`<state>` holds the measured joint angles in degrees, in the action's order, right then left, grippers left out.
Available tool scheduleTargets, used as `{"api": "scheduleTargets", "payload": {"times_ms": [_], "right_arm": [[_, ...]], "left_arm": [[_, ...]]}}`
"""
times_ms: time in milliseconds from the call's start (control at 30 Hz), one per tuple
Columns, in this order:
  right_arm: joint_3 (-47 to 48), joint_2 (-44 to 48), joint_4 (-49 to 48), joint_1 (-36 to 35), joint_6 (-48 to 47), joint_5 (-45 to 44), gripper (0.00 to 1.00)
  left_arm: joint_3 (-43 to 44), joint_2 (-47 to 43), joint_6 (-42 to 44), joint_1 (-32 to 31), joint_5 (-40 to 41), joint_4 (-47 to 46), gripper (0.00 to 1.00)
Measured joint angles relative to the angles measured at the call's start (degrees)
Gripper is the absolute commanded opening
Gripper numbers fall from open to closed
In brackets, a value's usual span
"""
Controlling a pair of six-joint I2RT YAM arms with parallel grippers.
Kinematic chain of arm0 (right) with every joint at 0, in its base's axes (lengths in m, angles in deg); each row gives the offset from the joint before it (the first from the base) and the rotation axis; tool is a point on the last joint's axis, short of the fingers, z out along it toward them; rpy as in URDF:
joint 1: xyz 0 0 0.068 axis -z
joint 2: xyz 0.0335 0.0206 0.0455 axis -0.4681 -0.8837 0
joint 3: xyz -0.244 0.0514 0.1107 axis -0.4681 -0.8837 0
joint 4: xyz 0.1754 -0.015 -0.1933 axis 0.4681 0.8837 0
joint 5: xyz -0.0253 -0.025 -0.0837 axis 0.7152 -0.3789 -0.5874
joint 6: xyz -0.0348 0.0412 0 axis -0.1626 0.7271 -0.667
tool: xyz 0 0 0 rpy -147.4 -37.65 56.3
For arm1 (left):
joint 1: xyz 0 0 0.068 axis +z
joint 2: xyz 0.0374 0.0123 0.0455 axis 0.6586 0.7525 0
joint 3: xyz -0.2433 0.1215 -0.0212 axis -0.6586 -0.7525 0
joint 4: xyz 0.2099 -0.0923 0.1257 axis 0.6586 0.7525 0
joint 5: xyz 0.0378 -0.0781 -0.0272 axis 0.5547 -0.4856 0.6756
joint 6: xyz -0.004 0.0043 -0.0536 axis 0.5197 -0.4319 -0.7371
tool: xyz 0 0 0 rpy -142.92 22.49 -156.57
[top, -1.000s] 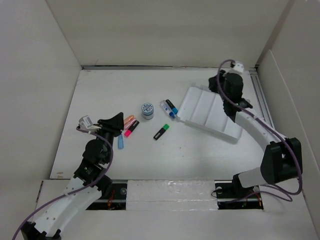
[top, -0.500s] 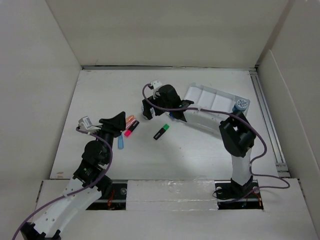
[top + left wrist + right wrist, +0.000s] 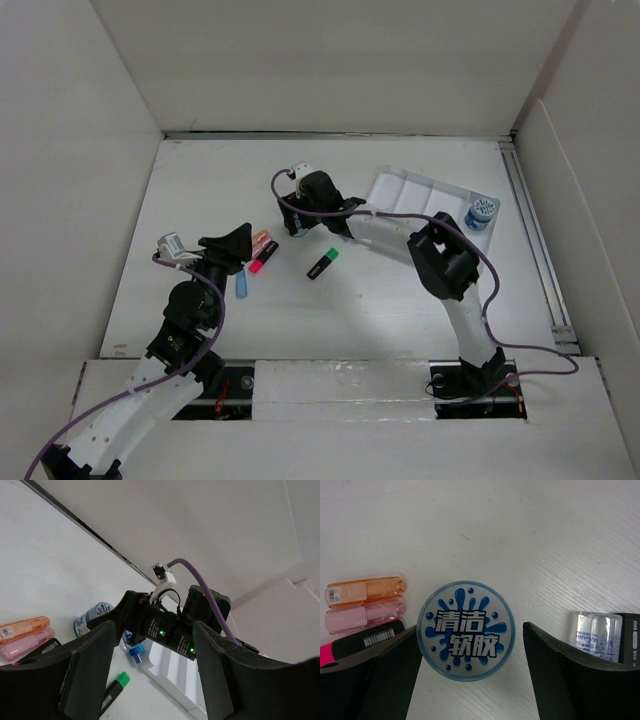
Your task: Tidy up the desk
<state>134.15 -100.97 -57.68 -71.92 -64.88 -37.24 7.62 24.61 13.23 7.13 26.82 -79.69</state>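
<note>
- While the desk (image 3: 380, 310) lies flat under everything, carrying the tray (image 3: 420, 192) on its far right part, it is only partly sorted. A blue-topped jar (image 3: 482, 212) now sits at the tray's right end, where the right arm hid it a second ago.
- A second jar (image 3: 465, 630), with a blue splash label, stands loose on the desk well left of the tray.
- Having swung over from the tray's far side, the right gripper (image 3: 297, 215) hangs above this second jar with its fingers spread wide on either side, not gripping it.
- An orange highlighter (image 3: 365, 590) and a pink highlighter (image 3: 362, 617) lie further left of the tray, just beside that jar.
- Further left again, the left gripper (image 3: 238, 248) has opened to a middling gap and holds nothing.
- One drop-off looks done, and the next pickup seems to be starting.
</note>
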Motion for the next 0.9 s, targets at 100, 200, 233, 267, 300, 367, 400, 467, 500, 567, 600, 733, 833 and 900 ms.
{"api": "scheduleTargets", "payload": {"times_ms": [100,200,233,267,300,367,400,467,500,567,600,733,833,900], "right_arm": [[0.83,-0.74,-0.15,-0.24,0.46,-0.13,0.63],[1.40,-1.07,-0.20,-0.68,0.92,-0.52,0.49],[1.40,-1.07,-0.15,-0.81,1.09,-0.76,0.48],[1.40,-1.07,-0.22,-0.94,1.36,-0.98,0.47],[1.16,-0.90,-0.52,-1.09,1.75,-1.27,0.45],[-0.66,0.55,-1.55,-1.38,2.60,-1.66,0.44],[-2.10,1.92,-1.73,-1.51,2.99,-1.99,0.44],[-5.57,6.54,-1.88,-1.79,3.96,-3.34,0.44],[-7.34,9.57,-1.86,-1.79,4.44,-4.28,0.44],[-11.69,17.14,-2.93,-1.68,5.53,-5.95,0.44],[-14.19,21.81,-3.67,-1.38,6.08,-6.86,0.44],[-25.79,42.34,-8.70,2.16,9.64,-12.63,0.44],[-36.63,57.61,-10.05,7.39,14.53,-18.64,0.44],[-43.67,65.70,-8.66,11.82,18.51,-23.02,0.44]], "left_arm": [[-0.02,0.00,0.00,0.00,-0.20,-0.09,0.59],[-0.04,0.11,-0.02,0.00,-0.24,-0.17,0.59],[-0.04,0.13,0.00,0.00,-0.28,-0.17,0.61],[-0.04,0.17,-0.02,0.00,-0.46,-0.22,0.62],[-0.04,0.33,-0.02,0.00,-0.70,-0.44,0.64],[-0.04,0.79,-0.04,0.00,-1.05,-0.94,0.64],[-0.04,1.29,0.00,0.00,-1.36,-1.29,0.65],[-0.04,2.49,0.00,0.00,-2.27,-1.55,0.67],[-0.04,3.10,0.02,0.00,-2.73,-1.77,0.68],[-0.04,4.61,0.07,0.00,-3.85,-2.19,0.69],[-0.04,5.29,0.09,0.00,-4.44,-2.25,0.69],[-0.04,7.76,0.90,0.00,-7.91,-3.43,0.71],[-0.04,9.70,1.07,0.00,-10.47,-5.05,0.71],[-0.04,10.97,1.16,0.00,-11.96,-5.66,0.71]]}}
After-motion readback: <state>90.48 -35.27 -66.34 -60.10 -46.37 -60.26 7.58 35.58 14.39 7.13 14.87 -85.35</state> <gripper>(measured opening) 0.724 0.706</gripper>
